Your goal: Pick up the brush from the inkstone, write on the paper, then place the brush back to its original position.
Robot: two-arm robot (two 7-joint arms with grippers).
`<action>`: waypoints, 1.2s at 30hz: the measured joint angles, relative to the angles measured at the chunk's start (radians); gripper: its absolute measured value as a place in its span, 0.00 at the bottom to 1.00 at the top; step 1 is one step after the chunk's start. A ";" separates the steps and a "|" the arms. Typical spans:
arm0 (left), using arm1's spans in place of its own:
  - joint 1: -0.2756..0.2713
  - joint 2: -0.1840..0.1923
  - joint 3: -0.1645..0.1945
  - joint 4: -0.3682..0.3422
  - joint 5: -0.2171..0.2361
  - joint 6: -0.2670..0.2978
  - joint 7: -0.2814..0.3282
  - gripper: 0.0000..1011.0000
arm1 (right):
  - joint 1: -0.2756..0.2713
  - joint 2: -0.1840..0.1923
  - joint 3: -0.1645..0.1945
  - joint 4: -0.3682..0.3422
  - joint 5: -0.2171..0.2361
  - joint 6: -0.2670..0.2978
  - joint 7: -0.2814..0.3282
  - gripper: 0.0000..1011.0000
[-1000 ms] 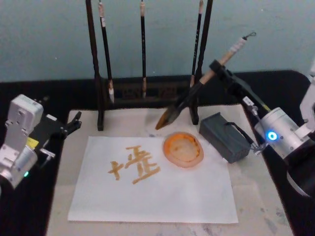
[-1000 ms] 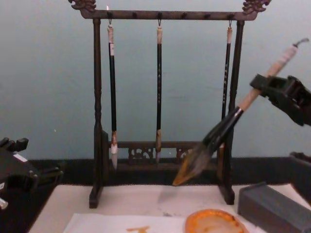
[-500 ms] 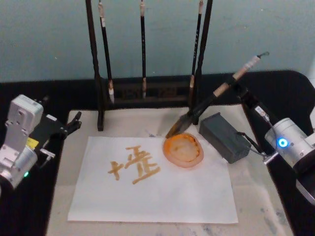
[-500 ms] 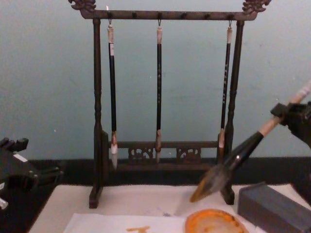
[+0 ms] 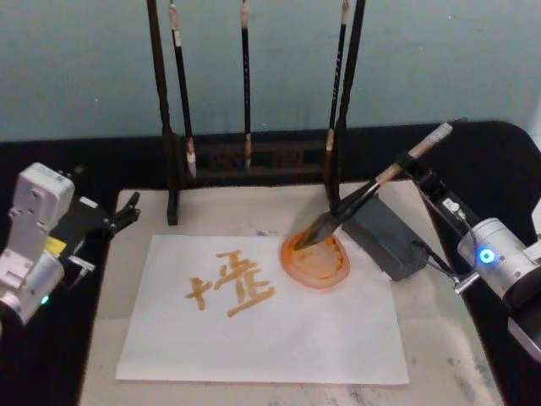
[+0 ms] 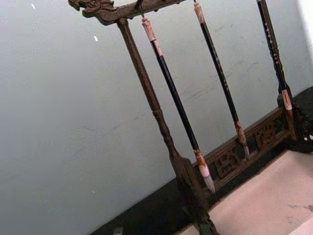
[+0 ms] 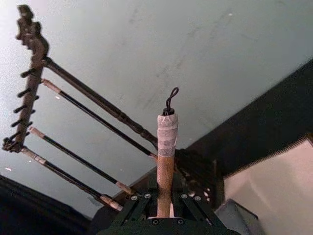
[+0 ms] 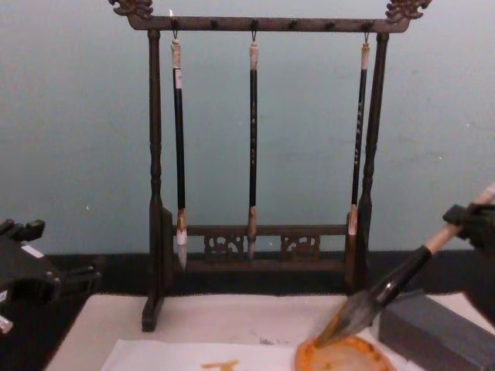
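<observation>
Teal wall behind; black bench point(image 5: 499, 144) carrying a beige mat point(image 5: 439, 338).

Head view: right claw point(image 5: 412, 171) pinching the brush point(image 5: 368, 190) on its tan upper shaft, to the right of the rack point(image 5: 254, 156). Bristles now lie in the inkstone point(image 5: 331, 276). A second ago the tip hung high beside the rack; half a second ago it was just behind the dish. Shaft slants over the grey block point(image 5: 389, 245); contact there not readable. Paper point(image 5: 254, 338) carries orange characters. Left claw point(image 5: 125, 211) parked at the mat's left edge; it is open.

Left wrist view: rack and its thin brushes point(image 6: 176, 103) against the wall.

Right wrist view: claw closed on the shaft, below the taped end and cord loop.

Chest view: tip touching the inkstone's far left rim, lower than in both earlier pictures.

Judgement: writing looks finished and the return is nearly complete. What remains is settling the shaft and letting go.
</observation>
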 joint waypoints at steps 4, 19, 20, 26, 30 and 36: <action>0.000 0.000 0.000 0.000 0.000 0.000 0.000 1.00 | 0.003 0.000 -0.004 0.013 0.015 -0.001 -0.012 0.17; 0.000 0.000 0.000 0.000 0.000 0.000 0.000 1.00 | 0.014 0.008 -0.028 0.048 0.057 -0.022 -0.041 0.17; 0.000 0.000 0.000 0.000 0.000 0.000 0.000 1.00 | 0.015 0.009 -0.029 0.050 0.059 -0.023 -0.042 0.17; 0.000 0.000 0.000 0.000 0.000 0.000 0.000 1.00 | 0.020 0.011 -0.040 0.061 0.075 -0.031 -0.049 0.17; 0.000 0.000 0.000 0.000 0.000 0.000 0.000 1.00 | 0.022 0.014 -0.046 0.064 0.084 -0.035 -0.053 0.17; 0.000 0.000 0.000 0.000 0.000 0.000 0.000 1.00 | 0.025 0.019 -0.059 0.069 0.099 -0.042 -0.056 0.17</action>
